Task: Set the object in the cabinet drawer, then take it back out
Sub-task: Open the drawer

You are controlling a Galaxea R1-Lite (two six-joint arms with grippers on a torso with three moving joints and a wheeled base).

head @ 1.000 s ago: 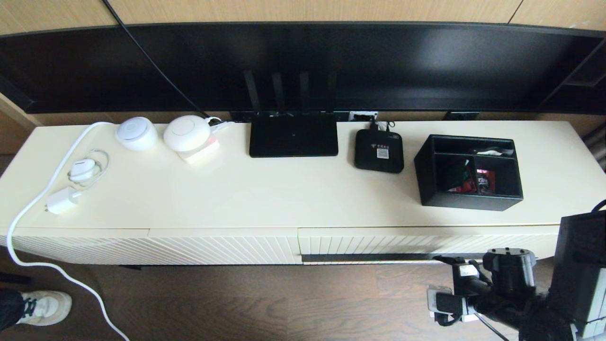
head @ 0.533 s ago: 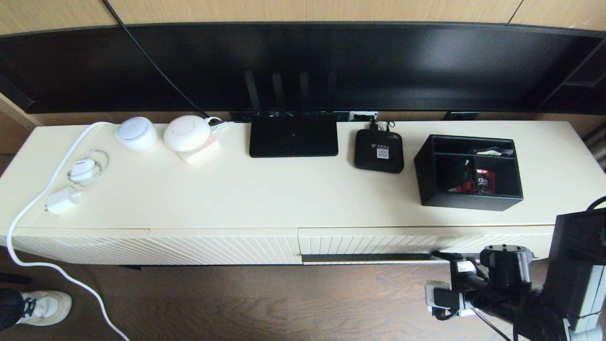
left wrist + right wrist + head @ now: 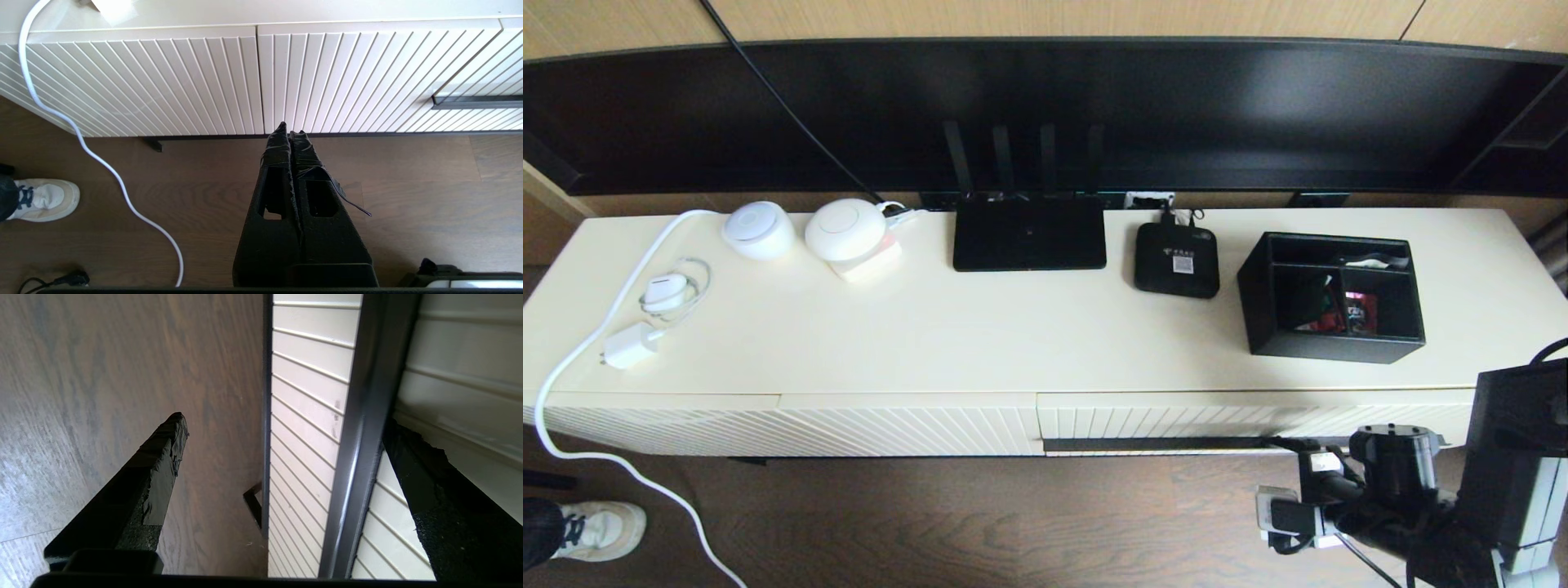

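The black organizer box sits at the right of the frame, on top of the cream cabinet. It is not in the drawer yet. The cabinet drawer is just below it and looks shut, so I think it must be pulled out first.

That seems to be why the right end effector is low at the bottom right, by the long dark handle strip. It is open, with one finger on each side of the strip, ready to grab it.

The left end effector is closed on nothing, waiting in front of the ribbed panel
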